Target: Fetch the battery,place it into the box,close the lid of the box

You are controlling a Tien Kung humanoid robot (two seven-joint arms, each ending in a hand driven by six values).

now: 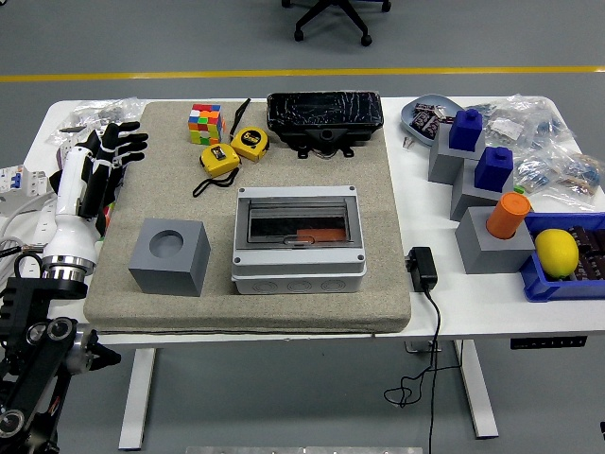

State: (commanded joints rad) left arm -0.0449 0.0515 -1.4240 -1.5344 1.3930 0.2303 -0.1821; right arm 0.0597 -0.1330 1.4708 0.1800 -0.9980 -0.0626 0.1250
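One orange shape shows dimly through the box (299,238) lid

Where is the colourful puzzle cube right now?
In the head view, the colourful cube sits at the far left corner of the beige mat, just left of the two yellow tape measures.

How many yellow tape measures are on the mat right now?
2. One tape measure lies just in front of the colour cube; the other tape measure sits beside it, nearer the black case. None seems hidden.
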